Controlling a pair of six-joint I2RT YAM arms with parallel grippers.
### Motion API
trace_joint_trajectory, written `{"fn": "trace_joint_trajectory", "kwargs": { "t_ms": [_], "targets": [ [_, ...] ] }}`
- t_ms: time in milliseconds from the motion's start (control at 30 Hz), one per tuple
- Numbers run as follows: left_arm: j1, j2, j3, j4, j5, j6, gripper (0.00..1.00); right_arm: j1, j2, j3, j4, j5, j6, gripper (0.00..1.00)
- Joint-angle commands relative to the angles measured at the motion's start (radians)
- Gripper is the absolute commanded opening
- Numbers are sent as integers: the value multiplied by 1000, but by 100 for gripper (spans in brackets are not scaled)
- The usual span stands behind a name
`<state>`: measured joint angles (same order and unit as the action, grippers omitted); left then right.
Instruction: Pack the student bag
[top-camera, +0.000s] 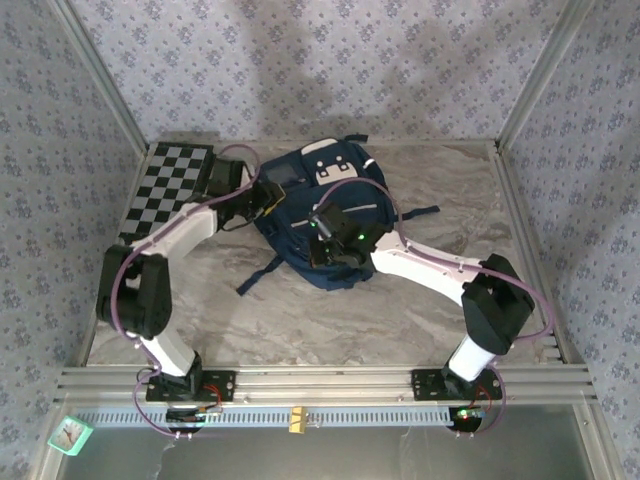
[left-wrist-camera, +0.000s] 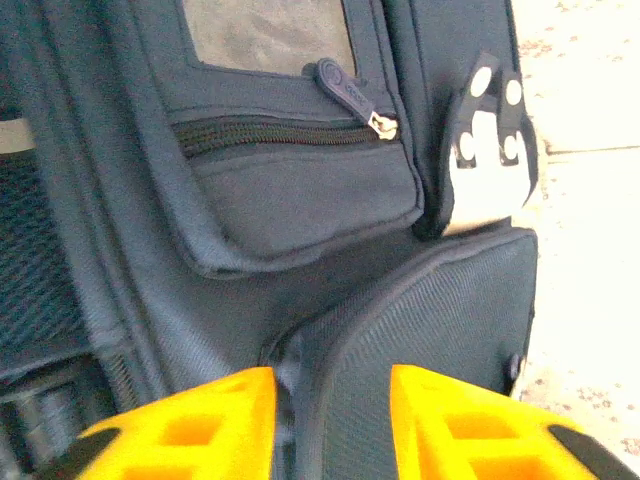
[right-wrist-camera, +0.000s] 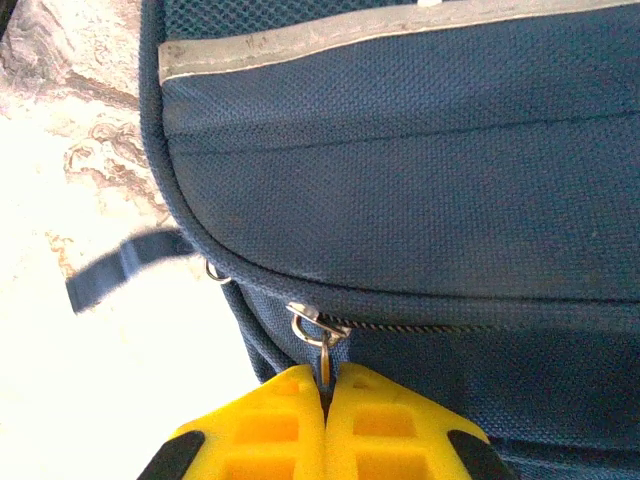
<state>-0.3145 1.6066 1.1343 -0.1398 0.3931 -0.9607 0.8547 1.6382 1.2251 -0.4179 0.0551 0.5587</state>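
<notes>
**Student bag** (top-camera: 300, 228): navy backpack lying flat on the marbled table (top-camera: 330, 320), toward the far centre, just beside a checkerboard mat (top-camera: 170, 190) at the left

**Right gripper** (right-wrist-camera: 325, 395): yellow fingers clenched together on the metal zipper pull (right-wrist-camera: 322, 345), at the end of a curved zip line below the grey trim stripe (right-wrist-camera: 400, 30)

**Left gripper** (left-wrist-camera: 330, 400): fingers parted and grasping nothing, with a piped fabric edge of the bag lying in the gap; a zipped front pocket (left-wrist-camera: 300, 200) lies beyond
</notes>
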Motion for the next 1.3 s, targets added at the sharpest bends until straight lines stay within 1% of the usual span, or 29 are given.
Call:
{"fn": "trace_joint_trajectory", "kwargs": {
  "t_ms": [0, 100, 200, 267, 300, 400, 467, 533, 567, 633, 733, 767, 867, 933, 1000, 1100, 1200, 1267],
  "targets": [
    [-47, -137, -129, 96, 17, -171, 48, -14, -14, -10, -16, -19, -9, 0],
    [-104, -191, -245, 160, -26, -353, 51, -15, -12, -21, -18, -24, -10, 0],
    [-182, -205, -301, 212, -82, -485, 52, -13, -12, -24, -8, -21, -10, 0],
    [-230, -192, -286, 210, -129, -512, 51, -12, -9, -24, 0, -25, -11, 0],
    [-253, -180, -269, 183, -151, -527, 48, -12, -8, -24, 7, -26, -11, 0],
    [-299, -137, -244, 173, -218, -560, 45, -10, -5, -24, 15, -22, -11, 0],
    [-308, -110, -221, 153, -261, -549, 39, -10, -5, -24, 25, -22, -16, 0],
    [-307, -87, -198, 115, -286, -546, 28, -11, -7, -24, 16, -7, -20, 0],
    [-305, -82, -196, 115, -300, -539, 23, -12, -12, -58, 7, 0, -22, 0],
    [-302, -86, -182, 75, -333, -518, 16, -16, -33, -71, -8, 22, -21, 0],
    [-292, -94, -149, -19, -369, -467, 3, -32, -80, -114, -29, 31, -27, 0],
    [-285, -100, -148, -36, -373, -452, 0, -43, -98, -129, -40, 38, -35, 0],
    [-260, -135, -161, -83, -377, -407, 0, -84, -150, -168, -82, 43, -55, 0],
    [-226, -164, -166, -152, -375, -361, 0, -126, -190, -202, -92, 39, -78, 0],
    [-185, -195, -183, -176, -359, -301, 0, -160, -216, -222, -114, 40, -104, 0],
    [-106, -227, -198, -173, -269, -192, 0, -228, -234, -236, -119, 42, -149, 0],
    [-33, -214, -146, -221, -190, -40, 0, -283, -214, -214, -100, 41, -202, 0],
    [13, -186, -104, -245, -139, 32, 0, -272, -210, -200, -89, 25, -250, 0]
  ]
}}
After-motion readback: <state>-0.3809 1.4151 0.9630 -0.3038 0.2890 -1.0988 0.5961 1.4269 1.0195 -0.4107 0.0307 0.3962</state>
